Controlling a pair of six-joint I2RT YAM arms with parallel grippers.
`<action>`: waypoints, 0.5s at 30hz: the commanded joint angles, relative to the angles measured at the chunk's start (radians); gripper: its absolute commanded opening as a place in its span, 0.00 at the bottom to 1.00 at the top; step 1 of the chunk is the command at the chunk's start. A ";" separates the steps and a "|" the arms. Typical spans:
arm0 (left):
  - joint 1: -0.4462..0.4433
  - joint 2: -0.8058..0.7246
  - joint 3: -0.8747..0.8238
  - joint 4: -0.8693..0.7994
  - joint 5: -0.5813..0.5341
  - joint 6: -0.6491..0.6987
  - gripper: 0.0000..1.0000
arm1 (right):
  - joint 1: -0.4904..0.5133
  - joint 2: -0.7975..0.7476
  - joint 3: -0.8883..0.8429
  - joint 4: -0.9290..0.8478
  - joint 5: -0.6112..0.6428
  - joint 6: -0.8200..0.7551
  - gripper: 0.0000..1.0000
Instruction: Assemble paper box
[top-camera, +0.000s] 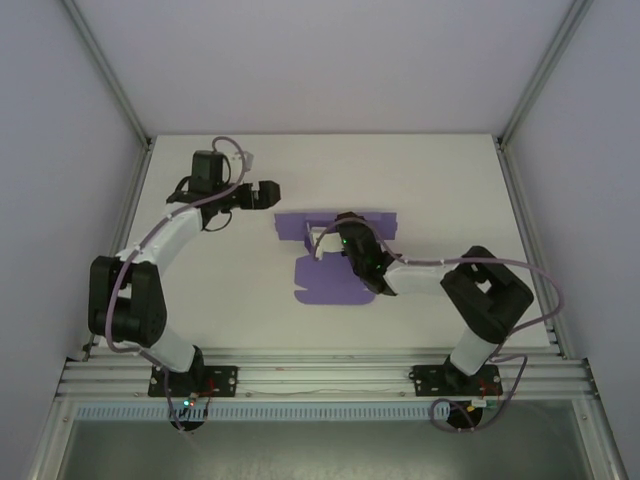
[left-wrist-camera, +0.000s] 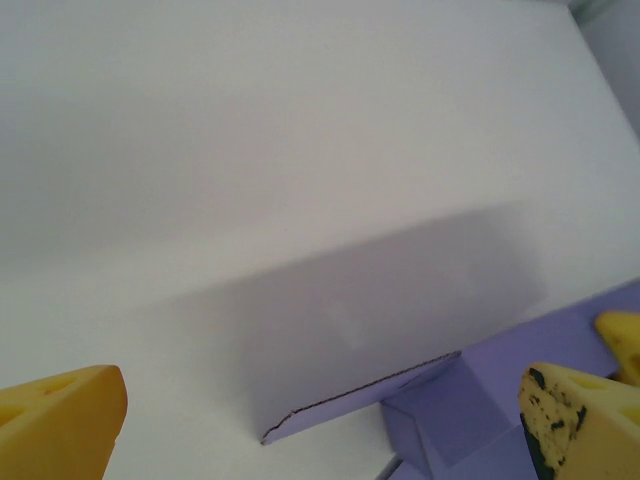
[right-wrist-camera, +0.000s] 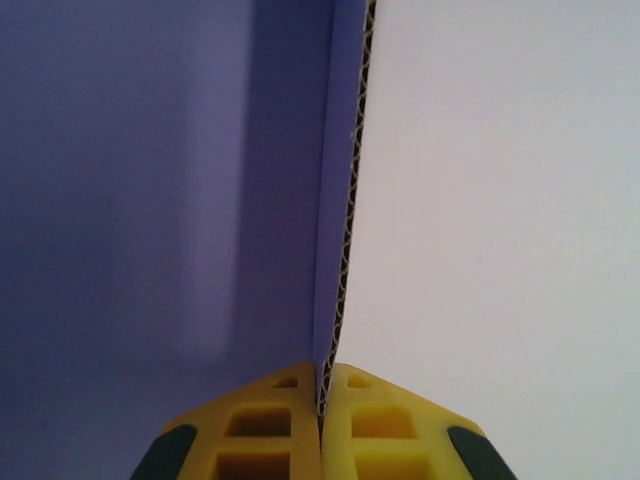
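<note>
- Card first: the paper box (top-camera: 335, 280) is a purple die-cut sheet, mostly flat, with no closed walls formed. It lies near the middle of the table (top-camera: 200, 300), slightly towards the right arm.
- One panel of it stands up at the sheet's far-left part. In the right wrist view the paper box (right-wrist-camera: 150, 200) shows this panel edge-on: a fluted corrugated edge, purple to its left and white to its right.
- The right gripper (top-camera: 325, 243) is over that raised panel. Its yellow fingers (right-wrist-camera: 270, 420) are pressed together on the panel's edge, with the right gripper (right-wrist-camera: 320, 385) pinching the card between them.
- The left gripper (top-camera: 272, 192) is just beside the sheet's far-left corner and apart from it. Its jaws are spread wide and hold nothing.
- From the left wrist, the left gripper (left-wrist-camera: 320, 430) frames a lifted purple flap with a dark cut edge. Purple card of the paper box (left-wrist-camera: 480, 410) lies beyond it, by the right-hand finger.
- Bare white tabletop runs round the sheet on every side, widest to the left and at the far edge.
- A metal rail (top-camera: 320, 375) crosses the near edge and carries both arm bases. Pale walls on aluminium posts (top-camera: 110, 80) enclose the table.
</note>
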 joint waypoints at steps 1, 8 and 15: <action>0.005 0.077 0.057 -0.162 0.081 0.327 1.00 | 0.005 0.040 -0.013 0.183 0.020 -0.097 0.00; 0.002 0.259 0.196 -0.322 0.147 0.523 0.95 | 0.009 -0.032 0.014 0.008 -0.008 0.038 0.00; -0.052 0.403 0.363 -0.460 0.157 0.609 0.83 | 0.014 -0.034 0.035 -0.030 0.013 0.071 0.00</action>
